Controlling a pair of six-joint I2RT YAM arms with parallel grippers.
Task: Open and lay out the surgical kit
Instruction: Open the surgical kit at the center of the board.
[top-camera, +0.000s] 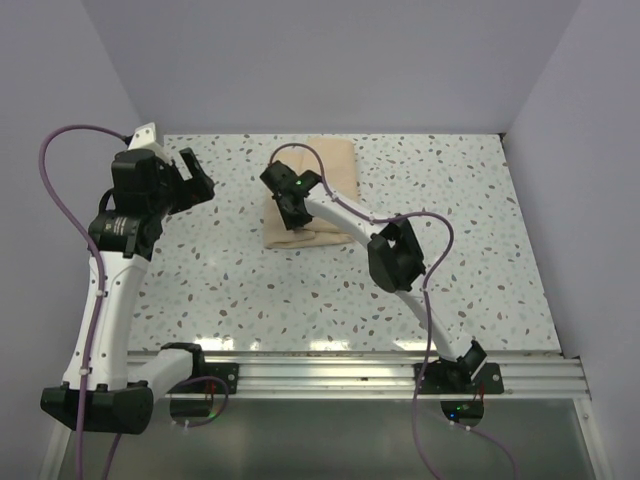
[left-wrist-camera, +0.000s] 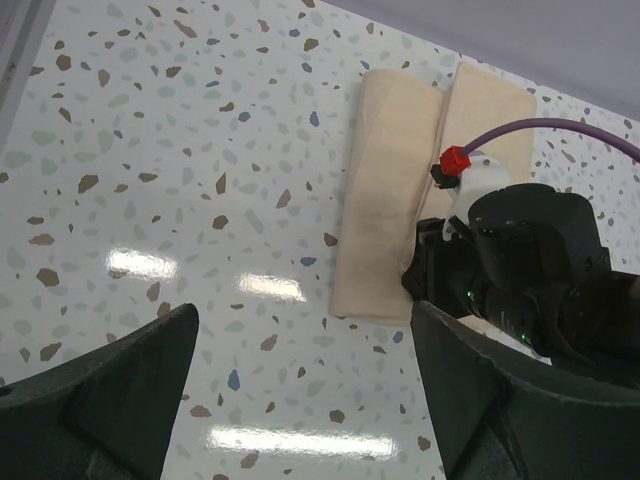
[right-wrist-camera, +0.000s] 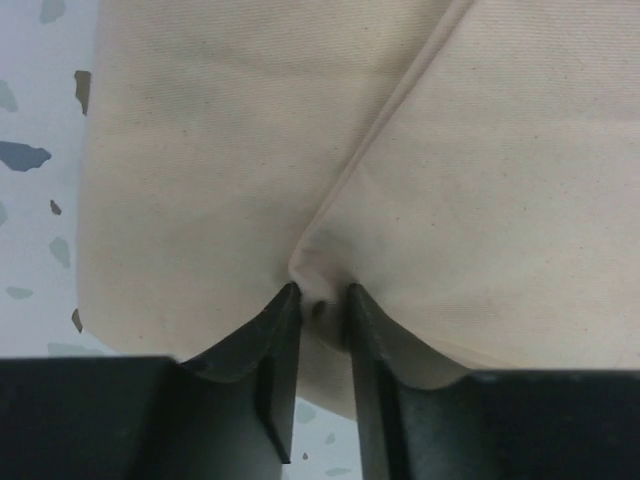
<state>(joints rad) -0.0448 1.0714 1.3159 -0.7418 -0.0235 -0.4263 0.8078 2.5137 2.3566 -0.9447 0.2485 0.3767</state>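
- The speckled counter (top-camera: 480, 250) carries the kit.
- The tan cloth wrap (top-camera: 335, 165) lies flat on the counter against its far edge, near the middle. Its long axis runs from the far wall toward the arm bases. It is folded shut, with two flaps meeting along a lengthwise seam, so whatever is inside is hidden.
- The left end effector (left-wrist-camera: 303, 330) hovers well to the left of the wrap, its fingers spread wide and holding nothing.
- The right end effector (right-wrist-camera: 320, 295) is down on the wrap's near end, its fingers almost together and pinching a small ridge of cloth at the seam.
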